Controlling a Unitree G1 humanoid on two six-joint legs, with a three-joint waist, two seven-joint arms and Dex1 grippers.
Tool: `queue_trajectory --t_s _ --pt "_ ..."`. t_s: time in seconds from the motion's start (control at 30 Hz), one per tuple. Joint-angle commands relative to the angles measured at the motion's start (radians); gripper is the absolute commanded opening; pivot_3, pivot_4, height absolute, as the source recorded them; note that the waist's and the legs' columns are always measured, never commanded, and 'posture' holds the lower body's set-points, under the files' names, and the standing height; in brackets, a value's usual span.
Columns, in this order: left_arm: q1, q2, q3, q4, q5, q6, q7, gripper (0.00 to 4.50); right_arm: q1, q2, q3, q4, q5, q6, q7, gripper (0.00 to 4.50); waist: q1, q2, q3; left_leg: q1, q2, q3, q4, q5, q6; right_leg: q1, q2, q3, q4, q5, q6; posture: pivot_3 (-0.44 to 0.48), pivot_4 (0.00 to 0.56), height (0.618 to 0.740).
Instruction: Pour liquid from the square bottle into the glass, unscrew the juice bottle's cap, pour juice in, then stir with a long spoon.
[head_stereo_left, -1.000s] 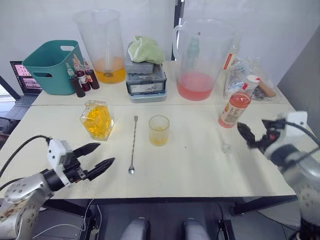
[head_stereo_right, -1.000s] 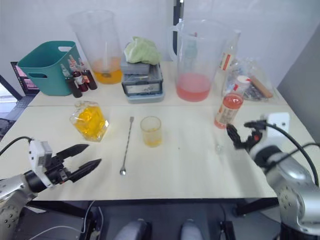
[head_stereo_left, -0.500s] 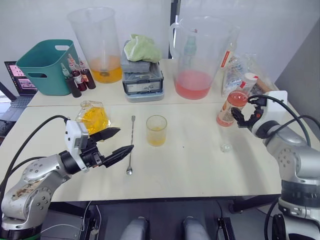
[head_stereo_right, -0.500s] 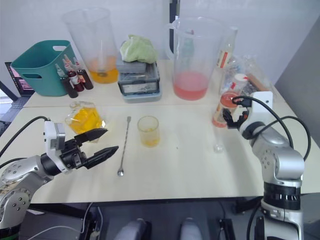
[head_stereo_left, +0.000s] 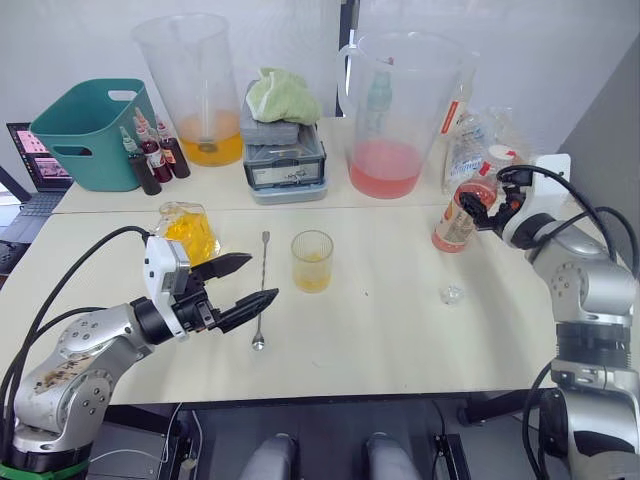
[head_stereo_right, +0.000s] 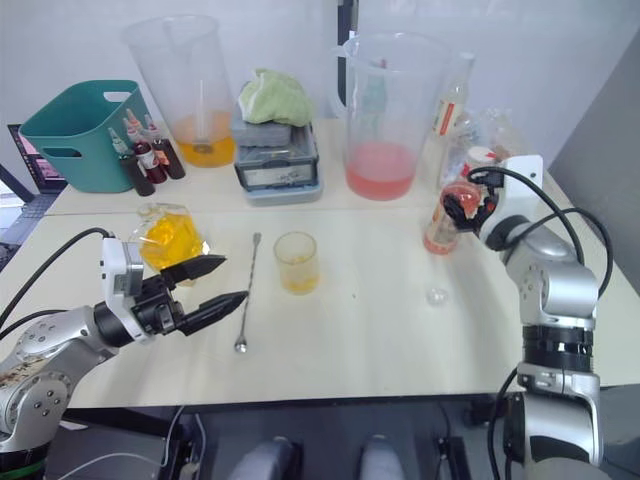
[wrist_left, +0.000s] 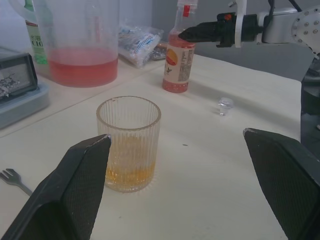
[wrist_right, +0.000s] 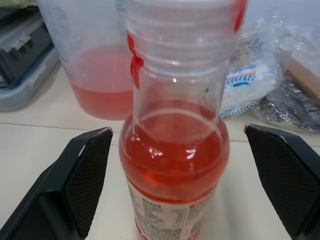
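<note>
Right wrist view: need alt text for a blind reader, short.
A juice bottle of pinkish-red juice stands close up between the right gripper's two open black fingers, its white cap still on. Behind it on the table are a large jug holding pink liquid and some plastic-wrapped packets.

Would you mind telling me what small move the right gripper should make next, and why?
Probably ease forward and close on the juice bottle: the right gripper is open with the bottle's shoulder between its fingers, the cap is on, and the glass already holds yellow liquid.
</note>
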Motion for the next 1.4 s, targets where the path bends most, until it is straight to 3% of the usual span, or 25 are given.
queue_trajectory --t_s 0.03,0.27,0.6,0.93,1.2,1.4 --pt "-0.006 0.008 0.01 -0.032 -0.016 -0.002 0.001 4.49 -0.056 -0.029 -0.014 0.043 -0.015 -0.058 0.031 4.5 0.0 0.0 0.0 0.0 0.0 0.0 0.0 0.0 0.0 0.0 0.0 0.0 0.0 0.0 0.0 0.0 0.15 0.74" --pt "0.008 0.008 0.011 -0.041 -0.017 -0.005 0.004 4.49 -0.155 -0.029 -0.003 0.222 -0.05 -0.151 0.076 4.5 0.0 0.0 0.0 0.0 0.0 0.0 0.0 0.0 0.0 -0.001 0.0 0.0 0.0 0.0 0.0 0.0 0.15 0.74" --pt "0.014 0.013 0.018 -0.041 -0.014 -0.006 0.006 4.5 -0.186 -0.02 0.0 0.291 -0.059 -0.188 0.106 1.45 0.003 0.0 0.0 -0.001 0.0 0.0 0.0 0.0 0.0 0.0 0.0 0.0 -0.001 0.0 0.0 0.0 0.15 0.74" --pt "-0.004 0.012 0.004 -0.023 -0.002 -0.011 0.003 4.5 -0.17 -0.017 -0.001 0.187 -0.039 -0.162 0.129 1.42 0.001 0.0 0.0 -0.001 0.0 0.0 0.0 0.0 0.0 -0.001 0.0 0.0 -0.001 0.0 0.0 0.0 0.15 0.74" --pt "-0.023 0.012 -0.003 0.0 0.006 -0.014 -0.009 4.5 -0.123 -0.047 -0.027 -0.221 0.099 0.064 0.171 1.42 -0.006 0.001 0.001 -0.017 0.0 0.0 0.001 0.002 -0.003 -0.02 0.0 0.001 0.004 0.001 -0.001 0.0 0.15 0.74" --pt "-0.049 0.012 -0.02 0.033 0.014 -0.021 -0.033 4.5 -0.099 -0.078 -0.088 -0.518 0.277 0.318 0.132 1.42 0.0 0.002 0.001 -0.017 0.0 0.0 0.001 0.002 -0.002 -0.019 0.0 0.001 0.003 0.001 -0.001 0.0 0.15 0.74"
